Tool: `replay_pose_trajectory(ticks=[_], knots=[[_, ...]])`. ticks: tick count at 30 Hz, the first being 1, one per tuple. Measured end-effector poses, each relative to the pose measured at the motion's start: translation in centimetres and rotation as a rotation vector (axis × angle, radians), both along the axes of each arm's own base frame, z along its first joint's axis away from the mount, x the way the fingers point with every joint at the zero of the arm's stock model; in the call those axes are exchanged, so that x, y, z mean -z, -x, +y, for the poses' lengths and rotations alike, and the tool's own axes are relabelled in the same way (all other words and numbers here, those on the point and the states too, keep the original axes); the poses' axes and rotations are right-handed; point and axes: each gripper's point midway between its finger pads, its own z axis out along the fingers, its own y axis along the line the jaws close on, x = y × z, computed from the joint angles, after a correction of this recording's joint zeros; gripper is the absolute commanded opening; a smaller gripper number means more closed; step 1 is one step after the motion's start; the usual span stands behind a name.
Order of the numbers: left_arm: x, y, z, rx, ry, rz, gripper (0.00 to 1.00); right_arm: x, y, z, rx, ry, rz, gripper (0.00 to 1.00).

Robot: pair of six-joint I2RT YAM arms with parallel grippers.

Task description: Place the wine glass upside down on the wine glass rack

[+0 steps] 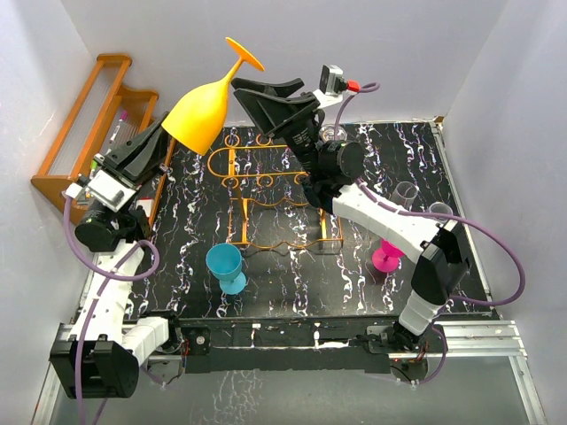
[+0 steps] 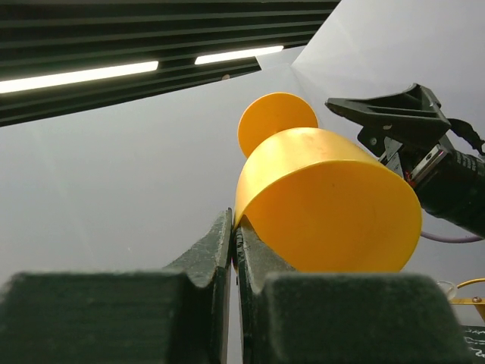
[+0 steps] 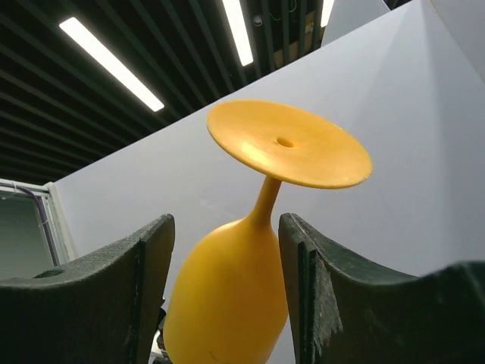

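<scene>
A yellow wine glass (image 1: 202, 111) hangs in the air above the table's back left, tilted, foot up and mouth down. My left gripper (image 1: 166, 128) is shut on the rim of its bowl (image 2: 326, 205); the two fingers (image 2: 212, 250) pinch the thin wall. My right gripper (image 1: 244, 88) reaches in from the right. In the right wrist view the upper bowl (image 3: 227, 296) is between its part-open fingers (image 3: 303, 250), which have not yet closed on it just below the stem. The orange wire wine glass rack (image 1: 266, 148) stands on the black mat below.
A teal glass (image 1: 226, 266) stands in front of the rack and a pink one (image 1: 387, 257) by the right arm. Clear glasses (image 1: 406, 193) stand at the right. An orange-brown wooden shelf (image 1: 89, 124) leans at the far left wall.
</scene>
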Motion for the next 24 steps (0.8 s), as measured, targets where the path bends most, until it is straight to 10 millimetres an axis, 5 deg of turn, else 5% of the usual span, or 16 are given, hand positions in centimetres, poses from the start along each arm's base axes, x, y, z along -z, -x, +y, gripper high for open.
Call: replay_pose_trajectory(ticks=[14, 18, 24], knots=[[0.3, -0.2, -0.5, 0.017, -0.009, 0.011, 0.00, 0.1, -0.9, 0.7, 0.016, -0.021, -0.007, 0.51], [0.6, -0.3, -0.8, 0.025, -0.019, 0.021, 0.00, 0.4, -1.1, 0.9, 0.016, -0.017, -0.003, 0.41], [1.7, -0.8, -1.0, 0.028, -0.028, 0.045, 0.00, 0.3, -1.4, 1.2, 0.007, -0.027, -0.004, 0.08]])
